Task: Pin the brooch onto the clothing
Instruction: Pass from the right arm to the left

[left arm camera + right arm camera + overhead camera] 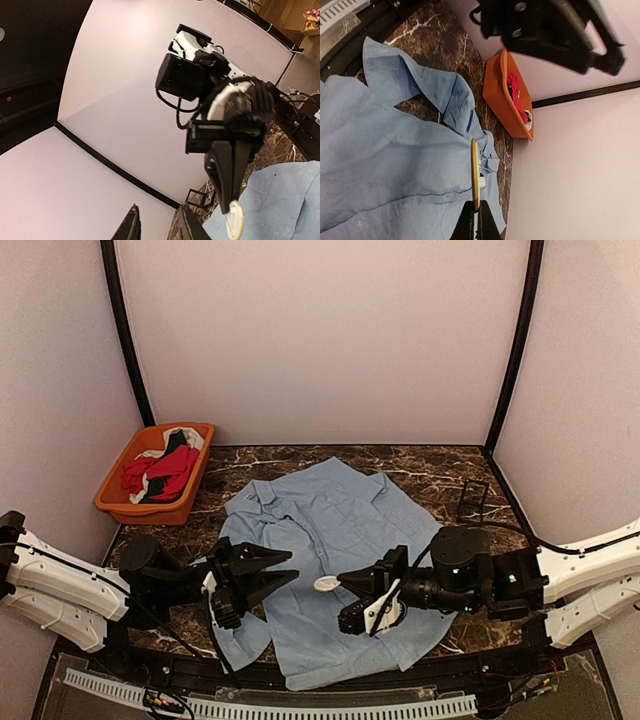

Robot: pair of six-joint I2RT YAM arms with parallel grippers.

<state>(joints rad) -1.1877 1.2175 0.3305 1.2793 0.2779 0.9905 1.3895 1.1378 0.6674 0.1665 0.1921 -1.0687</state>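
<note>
While the right gripper (343, 585) has its two fingers pressed together on the edge of the brooch (327, 584), the left gripper (290, 567) faces it from the left with its fingers spread and nothing between them. The brooch is a small round white disc with a pale yellowish rim. It sticks out leftward from the right fingertips, over the middle of the shirt. From the right wrist it shows edge-on as a thin line rising from the closed fingertips. It is held in the air and does not touch the fabric. The tips of the two grippers point at each other, near but apart, with the brooch between them.

The light blue shirt (340, 520) lies spread on the dark marbled table (440, 475), in the middle of it. Its collar lies toward the far left and its hem reaches the near edge. The cloth is loosely rumpled, with a sleeve folded along its left side, under the left gripper.

An orange plastic basket (150, 512) stands in the far left corner of the table, only a little apart from the shirt. It holds a heap of red, black and white garments (165, 475). A small black wire stand (472, 498) stands at the far right, just beside the shirt's right edge.
</note>
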